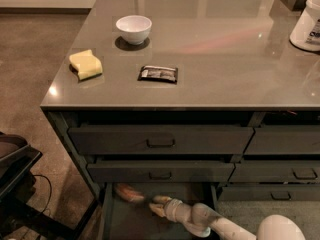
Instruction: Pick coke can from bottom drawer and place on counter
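The bottom drawer [131, 223] is pulled open below the two shut drawers with loop handles. The coke can [128, 193] is a blurred red shape lying at the back left of the drawer floor. My gripper [156, 205] reaches into the drawer from the lower right, just right of the can, with its pale fingers [162, 199] apart and nothing between them. The can looks apart from the fingers. The counter [215, 69] spreads glossy and grey-brown above the drawers.
On the counter stand a white bowl [133, 29], a yellow sponge [86, 64], a dark foil packet [158, 74] and a white container [307, 21] at the right edge. A dark piece of equipment [15, 169] stands on the floor left of the cabinet.
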{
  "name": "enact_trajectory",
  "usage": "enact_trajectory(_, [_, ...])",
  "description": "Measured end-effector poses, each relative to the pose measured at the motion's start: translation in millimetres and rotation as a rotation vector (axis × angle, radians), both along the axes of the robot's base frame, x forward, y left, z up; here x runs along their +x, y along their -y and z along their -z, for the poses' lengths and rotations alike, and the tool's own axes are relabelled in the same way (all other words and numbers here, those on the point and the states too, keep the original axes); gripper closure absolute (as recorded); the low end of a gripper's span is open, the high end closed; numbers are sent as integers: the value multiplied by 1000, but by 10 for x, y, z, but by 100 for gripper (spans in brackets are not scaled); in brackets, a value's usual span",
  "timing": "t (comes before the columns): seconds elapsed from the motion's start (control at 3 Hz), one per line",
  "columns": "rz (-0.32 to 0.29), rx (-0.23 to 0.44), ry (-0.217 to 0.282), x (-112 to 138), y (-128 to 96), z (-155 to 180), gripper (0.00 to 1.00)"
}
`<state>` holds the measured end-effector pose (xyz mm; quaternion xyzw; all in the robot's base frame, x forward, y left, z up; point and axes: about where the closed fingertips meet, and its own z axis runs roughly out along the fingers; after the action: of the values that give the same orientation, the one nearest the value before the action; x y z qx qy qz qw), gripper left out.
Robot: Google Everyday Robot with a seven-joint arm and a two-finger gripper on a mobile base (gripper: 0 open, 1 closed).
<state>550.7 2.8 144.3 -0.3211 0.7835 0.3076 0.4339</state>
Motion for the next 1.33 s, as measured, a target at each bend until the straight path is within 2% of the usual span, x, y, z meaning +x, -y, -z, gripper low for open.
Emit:
enact_trajectory(0.33, [0, 0, 0, 0, 0, 0, 88])
enact_trajectory(0.67, [0, 0, 0, 0, -1, 0, 100])
enact_trajectory(1.0, [0, 0, 0, 0, -1, 0, 82])
enact_trajectory(1.33, [0, 0, 0, 0, -1, 0, 58])
